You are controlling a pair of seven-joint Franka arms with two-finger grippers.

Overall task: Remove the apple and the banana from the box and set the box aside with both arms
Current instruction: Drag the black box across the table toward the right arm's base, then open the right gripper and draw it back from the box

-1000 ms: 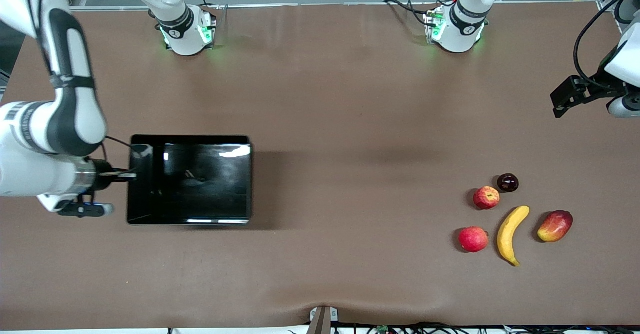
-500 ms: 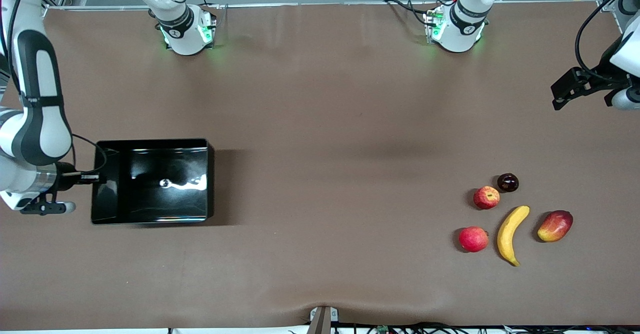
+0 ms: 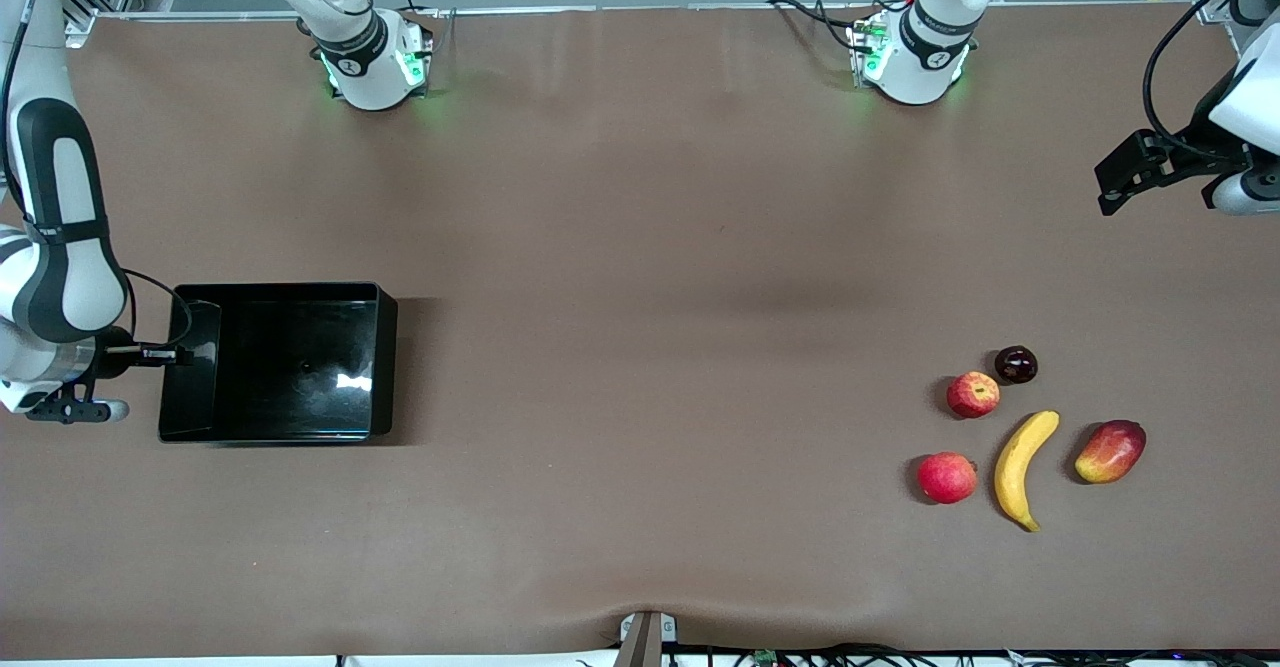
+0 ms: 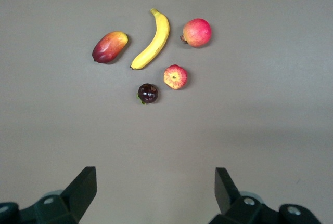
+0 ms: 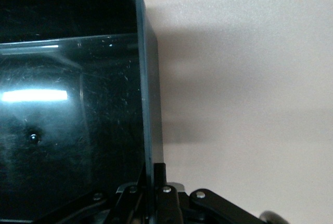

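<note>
The shallow black plastic tray (image 3: 280,362) is gripped by its wall at the right arm's end of the brown worktop (image 3: 640,247), the right gripper (image 3: 180,354) fingers clamped on it. The left gripper (image 3: 1118,179), fingers spread apart, is held over the left arm's end. The curved yellow banana (image 3: 1022,464) and small red-and-yellow apple (image 3: 972,394) lie there.

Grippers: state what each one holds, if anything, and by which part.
The right gripper is shut on the black tray, pinching its end wall. The left gripper is open and holds nothing.
</note>
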